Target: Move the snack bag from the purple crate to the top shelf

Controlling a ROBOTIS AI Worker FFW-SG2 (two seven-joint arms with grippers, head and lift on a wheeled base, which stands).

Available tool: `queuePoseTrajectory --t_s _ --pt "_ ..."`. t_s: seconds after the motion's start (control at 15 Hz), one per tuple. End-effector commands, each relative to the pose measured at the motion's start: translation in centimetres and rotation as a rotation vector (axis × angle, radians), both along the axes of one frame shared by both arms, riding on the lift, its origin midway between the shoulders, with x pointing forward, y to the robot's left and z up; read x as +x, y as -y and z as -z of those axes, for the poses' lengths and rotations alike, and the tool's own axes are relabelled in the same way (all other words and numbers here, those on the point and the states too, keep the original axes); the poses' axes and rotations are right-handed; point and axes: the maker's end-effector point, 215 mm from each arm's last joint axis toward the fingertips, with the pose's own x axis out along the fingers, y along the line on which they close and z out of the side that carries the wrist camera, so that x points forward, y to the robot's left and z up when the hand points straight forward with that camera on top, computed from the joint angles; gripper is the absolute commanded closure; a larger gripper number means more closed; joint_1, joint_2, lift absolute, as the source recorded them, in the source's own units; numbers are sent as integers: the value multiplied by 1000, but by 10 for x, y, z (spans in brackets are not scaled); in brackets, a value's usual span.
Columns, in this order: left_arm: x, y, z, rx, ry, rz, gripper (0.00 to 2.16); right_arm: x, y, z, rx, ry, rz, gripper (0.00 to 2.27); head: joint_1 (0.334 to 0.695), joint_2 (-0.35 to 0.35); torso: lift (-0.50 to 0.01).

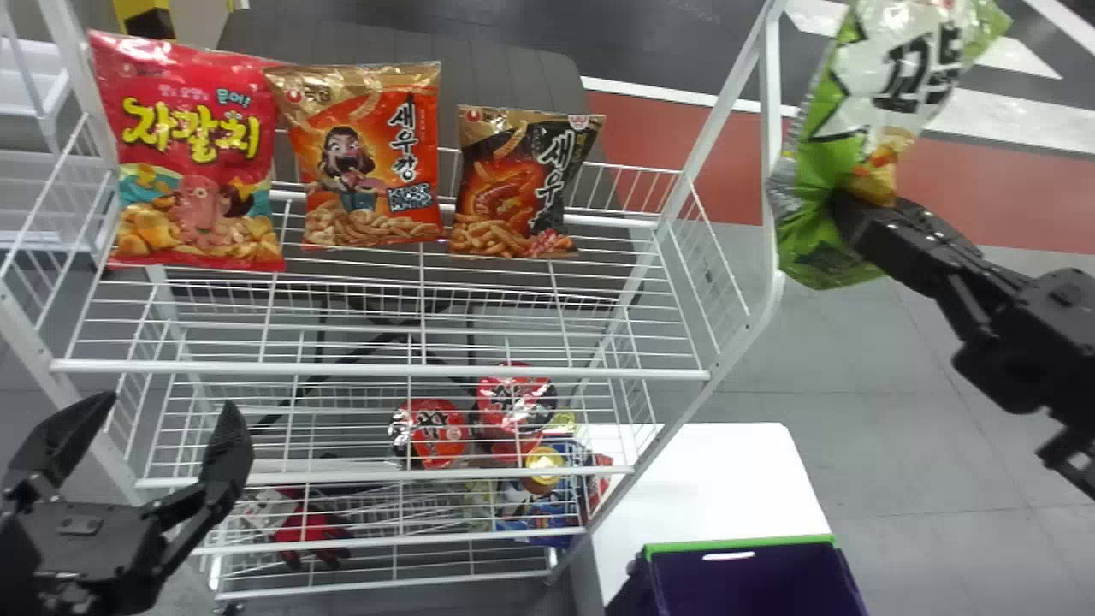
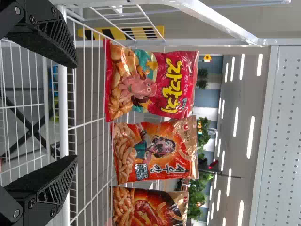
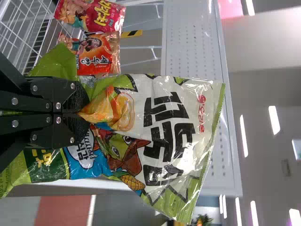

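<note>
Green-and-white snack bag (image 1: pixel 825 175) in firm grasp at two o'clock

Grasping the bag low on its front with the right end effector (image 1: pixel 855 201), at two o'clock in the head view. Pinching it between closed fingers, with a green lower corner hanging below the grip. Upright on the whole, with a slight lean toward one o'clock. Seen just beyond the three o'clock side of the wire rack (image 1: pixel 772 94); cannot tell the gap in depth.

Released at eight o'clock, fingers wide apart: the left end effector (image 1: pixel 168 404), near the rack in the head view.

On the top shelf (image 1: pixel 376 369), from ten o'clock round to twelve: red bag (image 1: pixel 192 162), orange bag (image 1: pixel 368 171) and black-and-orange bag (image 1: pixel 517 184), all upright in a row. Lower down, between six and seven o'clock: two round red packs (image 1: pixel 438 434). At five o'clock: purple crate (image 1: pixel 744 582) by the white bench (image 1: pixel 710 488).
</note>
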Motion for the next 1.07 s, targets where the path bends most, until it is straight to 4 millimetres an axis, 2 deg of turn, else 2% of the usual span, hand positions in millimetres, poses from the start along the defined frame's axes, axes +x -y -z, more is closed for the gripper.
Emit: queuePoseTrajectory --t_s 0.0,0.2,0.33,0.6,0.73,1.0 --pt "0 0 1 3 0 2 140 12 -57 16 -53 68 -85 2067 695 -183 0" --pt "-1 -2 4 9 -3 3 144 36 -98 38 -104 169 -69 2067 695 -108 0" --pt "-2 -3 6 12 -6 3 144 51 -113 55 -124 197 -68 2067 695 -57 0" --pt "-5 -3 8 13 -10 4 144 88 -99 94 -115 216 -1 2067 695 -18 0" --pt "-6 -3 9 15 -11 2 144 107 -77 121 -90 177 41 2067 695 -27 0" --pt "-7 -5 13 14 -4 0 144 130 -54 142 -99 208 112 2067 695 -70 0"
